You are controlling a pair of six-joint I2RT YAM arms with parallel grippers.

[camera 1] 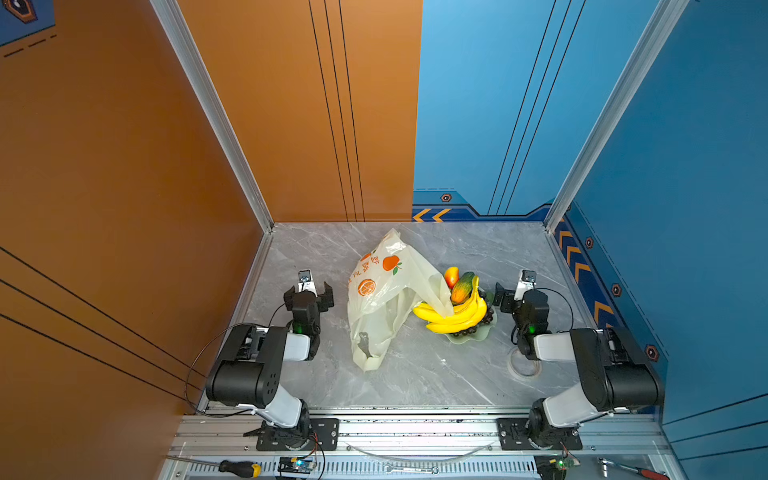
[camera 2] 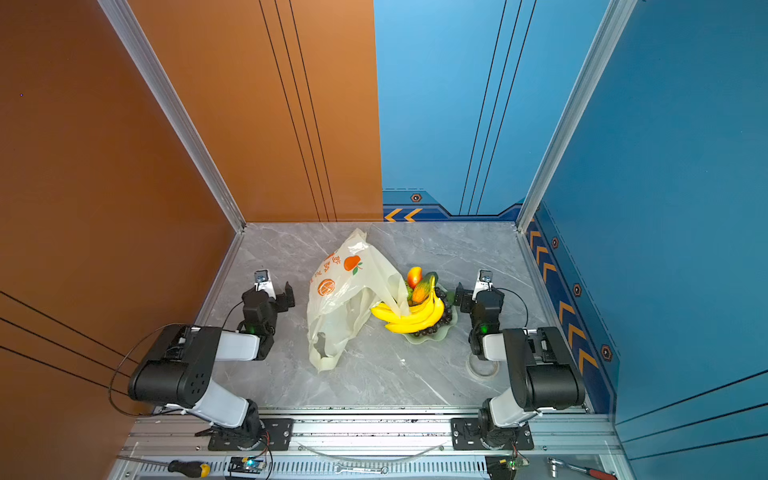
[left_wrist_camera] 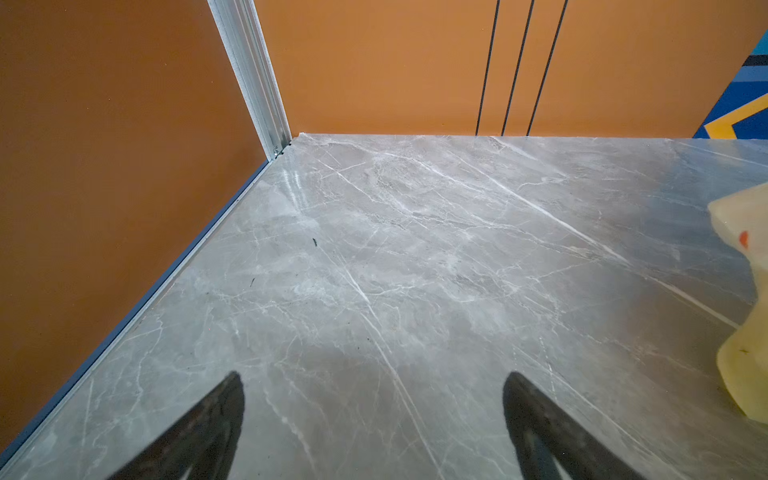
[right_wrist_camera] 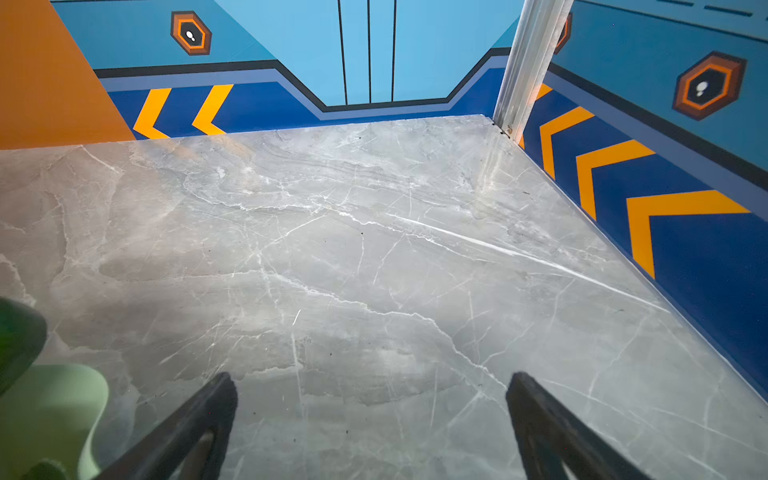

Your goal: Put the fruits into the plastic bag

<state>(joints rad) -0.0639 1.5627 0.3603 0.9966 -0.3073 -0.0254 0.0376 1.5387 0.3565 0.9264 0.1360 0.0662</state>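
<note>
Surface: marble table [camera 1: 436, 374].
Bag: plastic bag [camera 1: 386, 299] ctr, overlapping fruits [camera 1: 457, 316] on dish [camera 1: 467, 339].
My fingers: left gripper [left_wrist_camera: 373, 377] & right gripper [right_wrist_camera: 371, 376] spread, empty.

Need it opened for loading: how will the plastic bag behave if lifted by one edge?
Probably floppy: the plastic bag lies crumpled, a flap draped over the bananas. Likely light, as its film looks thin and translucent. Lifting that flap might nudge the bananas.

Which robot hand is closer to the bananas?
The right gripper: it sits open just beside the dish holding the banana bunch. The left gripper is beyond the plastic bag, farther off.
</note>
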